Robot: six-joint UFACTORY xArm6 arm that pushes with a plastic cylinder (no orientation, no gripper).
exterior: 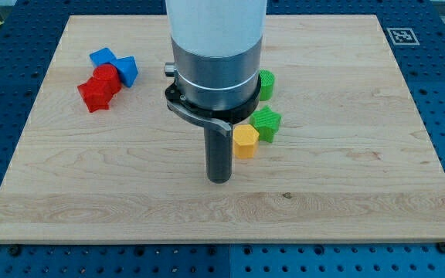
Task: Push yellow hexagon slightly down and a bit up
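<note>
The yellow hexagon (pixel 245 141) lies near the middle of the wooden board (pixel 346 193), touching a green star-shaped block (pixel 267 123) at its upper right. My tip (pixel 219 179) rests on the board just to the lower left of the yellow hexagon, a small gap apart from it. The rod (pixel 219 150) hangs from the large grey and white arm body, which hides the board behind it.
A second green block (pixel 266 83) sits partly hidden behind the arm, above the green star. A blue block (pixel 116 64) and a red block (pixel 100 88) lie touching each other at the upper left. A fiducial marker (pixel 400 35) sits on the top right corner.
</note>
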